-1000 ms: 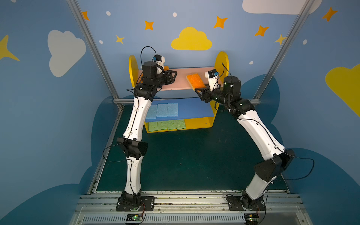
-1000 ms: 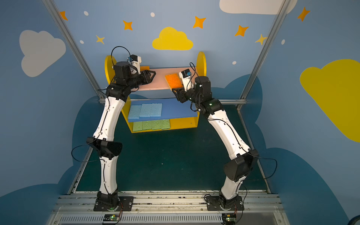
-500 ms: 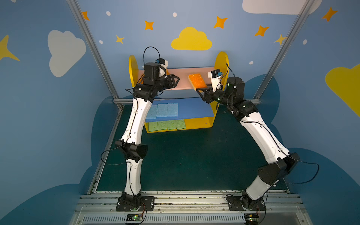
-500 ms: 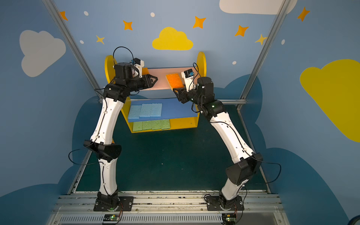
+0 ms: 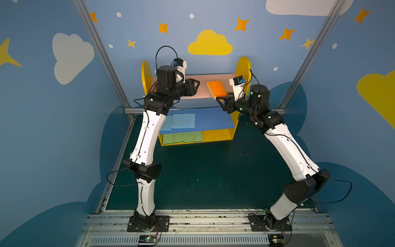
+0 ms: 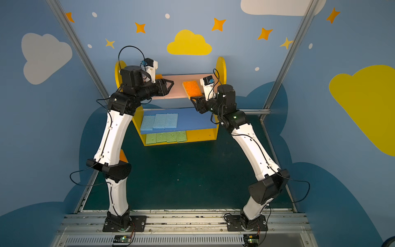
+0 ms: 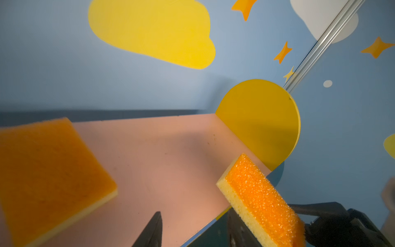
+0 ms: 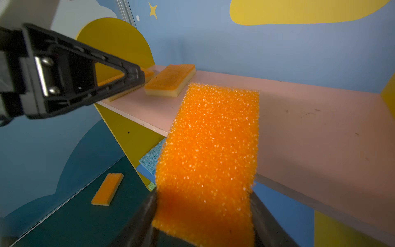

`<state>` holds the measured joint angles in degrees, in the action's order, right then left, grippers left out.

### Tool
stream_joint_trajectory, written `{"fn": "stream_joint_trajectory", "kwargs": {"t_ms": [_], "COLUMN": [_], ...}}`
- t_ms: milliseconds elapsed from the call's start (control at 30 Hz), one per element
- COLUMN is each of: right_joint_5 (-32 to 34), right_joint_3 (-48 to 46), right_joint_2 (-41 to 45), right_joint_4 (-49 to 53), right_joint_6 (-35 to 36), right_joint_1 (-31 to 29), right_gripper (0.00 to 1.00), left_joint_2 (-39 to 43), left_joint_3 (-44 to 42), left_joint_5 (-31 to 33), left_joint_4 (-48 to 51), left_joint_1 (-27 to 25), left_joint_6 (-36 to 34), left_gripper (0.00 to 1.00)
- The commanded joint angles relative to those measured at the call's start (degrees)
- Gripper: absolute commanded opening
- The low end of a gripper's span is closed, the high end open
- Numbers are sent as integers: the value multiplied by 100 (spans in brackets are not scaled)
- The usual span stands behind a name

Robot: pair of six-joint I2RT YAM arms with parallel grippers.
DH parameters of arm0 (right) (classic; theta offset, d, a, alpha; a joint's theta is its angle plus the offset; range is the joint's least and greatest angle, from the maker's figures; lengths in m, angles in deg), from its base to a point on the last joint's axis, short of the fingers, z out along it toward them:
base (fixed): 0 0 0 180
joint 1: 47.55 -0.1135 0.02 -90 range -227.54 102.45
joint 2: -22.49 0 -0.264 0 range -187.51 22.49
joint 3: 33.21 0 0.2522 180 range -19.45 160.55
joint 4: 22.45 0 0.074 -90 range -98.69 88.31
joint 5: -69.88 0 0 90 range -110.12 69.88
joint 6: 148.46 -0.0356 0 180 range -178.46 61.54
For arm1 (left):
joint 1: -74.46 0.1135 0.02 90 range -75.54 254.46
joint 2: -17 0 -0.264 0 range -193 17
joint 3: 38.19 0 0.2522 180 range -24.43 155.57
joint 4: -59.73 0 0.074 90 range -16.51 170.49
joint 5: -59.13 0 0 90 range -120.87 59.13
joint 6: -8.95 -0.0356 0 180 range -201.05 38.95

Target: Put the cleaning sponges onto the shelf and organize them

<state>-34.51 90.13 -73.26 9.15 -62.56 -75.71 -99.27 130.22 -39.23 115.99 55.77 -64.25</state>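
- Up on the pink board (image 5: 203, 93) of the shelf (image 5: 242, 66), the left gripper (image 5: 197, 86) has drawn off from the two orange sponges (image 8: 171, 79) lying there. Its jaws are spread and empty, so that drop looks finished.
- The right gripper (image 5: 223, 97) pinches the held orange sponge (image 5: 216, 88) by its near end, far end over the board's front edge. Likely next down.
- Count: four orange, namely two shelved, one held and one floor sponge (image 8: 108, 189); three blue sponges (image 5: 178, 120) on the blue board; four green sponges (image 5: 182, 137) on the bottom board.

Shelf (image 5: 242, 70) upright. Three blue sponges (image 6: 159, 122) flat in a row on blue board (image 5: 213, 119), left half. Four green sponges (image 6: 166, 136) likewise on yellow board (image 5: 218, 134). Two orange sponges (image 8: 171, 79) flat at left end of pink board (image 5: 203, 85). Third orange sponge (image 5: 217, 88) tilted over its front edge, clamped by right end effector (image 5: 222, 100). Fourth orange sponge (image 8: 108, 189) flat on table (image 5: 213, 175).
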Motion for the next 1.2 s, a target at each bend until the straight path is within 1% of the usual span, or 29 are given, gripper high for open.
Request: {"fn": "stream_joint_trajectory", "kwargs": {"t_ms": [0, 100, 233, 500, 633, 767, 900, 1033, 1167], "right_joint_5": [7, 32, 33, 2, 13, 7, -20, -20, -20], "right_joint_3": [-7, -36, -92, -172, -209, -209, -217, -268, -356], "right_joint_2": [180, 171, 148, -3, -41, -92, -137, -131, -77], "right_joint_4": [33, 35, -10, -28, -31, -94, -92, -97, -131], "right_joint_6": [-15, -3, -29, -94, -102, -138, -154, -153, -161], "right_joint_1": [30, 37, 34, 38, 38, 33, 35, 36, 39], "right_gripper": [57, 57, 57, 56, 56, 56, 56, 56, 55], "left_joint_2": [98, -69, -371, -785, -918, -1068, -1225, -1335, -1431], "left_joint_3": [-102, -23, 206, 418, 474, 444, 443, 435, 417], "left_joint_5": [545, 675, 669, 440, 397, 355, 174, 151, 172], "left_joint_4": [-618, -829, -894, -1548, -1430, -1288, -1129, -952, -690], "left_joint_1": [96, 169, 240, 449, 577, 578, 570, 497, 364], "left_joint_6": [-719, -882, -902, -515, -293, -254, -178, -218, -423], "left_gripper": [54, 59, 62, 65, 66, 67, 68, 67, 66]}}
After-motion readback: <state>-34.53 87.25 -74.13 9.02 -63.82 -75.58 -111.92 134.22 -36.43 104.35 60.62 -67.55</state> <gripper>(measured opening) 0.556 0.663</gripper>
